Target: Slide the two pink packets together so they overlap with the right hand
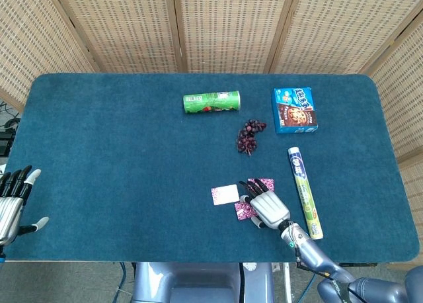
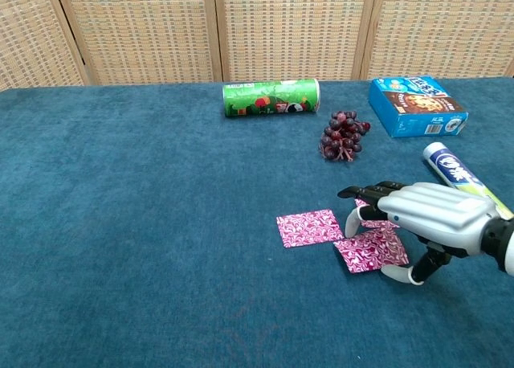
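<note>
One pink patterned packet (image 2: pixel 309 227) lies flat on the blue cloth; in the head view this packet (image 1: pixel 225 194) looks pale from glare. A second pink packet (image 2: pixel 365 250) lies just right of it, its left corner touching the first packet's near right corner. My right hand (image 2: pixel 426 215) arches over the second packet with fingers spread, fingertips pressing on it and the thumb down at its near edge. In the head view that right hand (image 1: pixel 268 207) hides part of the second packet (image 1: pixel 243 210). My left hand (image 1: pixel 13 204) hovers open at the table's far left edge.
A third pink piece (image 2: pixel 374 221) peeks out under my right hand's fingers. A white and yellow tube (image 2: pixel 459 177) lies close on the right. Grapes (image 2: pixel 343 136), a green can (image 2: pixel 271 96) and a blue cookie box (image 2: pixel 416 104) sit further back.
</note>
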`<state>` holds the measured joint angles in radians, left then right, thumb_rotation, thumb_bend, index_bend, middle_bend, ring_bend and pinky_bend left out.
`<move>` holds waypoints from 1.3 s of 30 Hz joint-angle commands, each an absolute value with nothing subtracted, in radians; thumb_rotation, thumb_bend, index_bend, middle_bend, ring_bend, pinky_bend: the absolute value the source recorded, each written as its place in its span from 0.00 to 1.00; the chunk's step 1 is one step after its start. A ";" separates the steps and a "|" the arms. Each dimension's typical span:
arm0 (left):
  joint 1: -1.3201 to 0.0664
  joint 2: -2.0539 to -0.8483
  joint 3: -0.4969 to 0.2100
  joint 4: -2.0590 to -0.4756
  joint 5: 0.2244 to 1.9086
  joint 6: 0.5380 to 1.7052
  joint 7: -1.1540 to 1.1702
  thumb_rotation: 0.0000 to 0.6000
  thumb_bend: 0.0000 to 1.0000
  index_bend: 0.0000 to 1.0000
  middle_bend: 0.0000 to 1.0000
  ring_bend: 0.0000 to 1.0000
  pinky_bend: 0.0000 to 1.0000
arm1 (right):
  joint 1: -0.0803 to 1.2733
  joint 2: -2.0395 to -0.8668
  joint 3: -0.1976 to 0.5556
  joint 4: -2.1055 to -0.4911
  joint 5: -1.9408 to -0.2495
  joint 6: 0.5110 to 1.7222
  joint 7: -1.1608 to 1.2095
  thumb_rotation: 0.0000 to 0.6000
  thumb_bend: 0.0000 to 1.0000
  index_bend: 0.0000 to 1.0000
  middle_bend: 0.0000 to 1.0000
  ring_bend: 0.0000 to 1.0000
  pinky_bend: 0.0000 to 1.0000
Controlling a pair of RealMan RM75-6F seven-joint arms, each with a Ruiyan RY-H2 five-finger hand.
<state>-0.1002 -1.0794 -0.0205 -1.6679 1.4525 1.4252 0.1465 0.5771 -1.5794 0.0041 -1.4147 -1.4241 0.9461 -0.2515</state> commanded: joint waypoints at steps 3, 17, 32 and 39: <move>-0.101 -1.079 -0.021 -1.668 1.452 1.425 0.146 1.00 0.00 0.00 0.00 0.00 0.00 | 0.580 -1.579 0.010 -1.421 -1.417 0.944 -0.261 1.00 0.45 0.74 0.00 0.00 0.00; -0.101 -1.078 -0.021 -1.669 1.451 1.423 0.146 1.00 0.00 0.00 0.00 0.00 0.00 | 0.636 -1.595 0.075 -1.457 -1.357 0.907 -0.355 1.00 0.45 0.74 0.01 0.00 0.00; -0.103 -1.073 -0.020 -1.673 1.449 1.417 0.140 1.00 0.00 0.00 0.00 0.00 0.00 | 0.761 -1.691 0.164 -1.489 -1.111 0.849 -0.629 1.00 0.45 0.74 0.01 0.00 0.00; -0.104 -1.070 -0.018 -1.673 1.450 1.412 0.129 1.00 0.00 0.00 0.00 0.00 0.00 | 0.795 -1.723 0.155 -1.481 -1.045 0.854 -0.691 1.00 0.45 0.74 0.01 0.00 0.00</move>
<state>-0.1043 -1.0702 -0.0185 -1.6729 1.4501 1.4123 0.1297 0.7895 -1.7174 0.1578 -1.4843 -1.0523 0.8533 -0.6833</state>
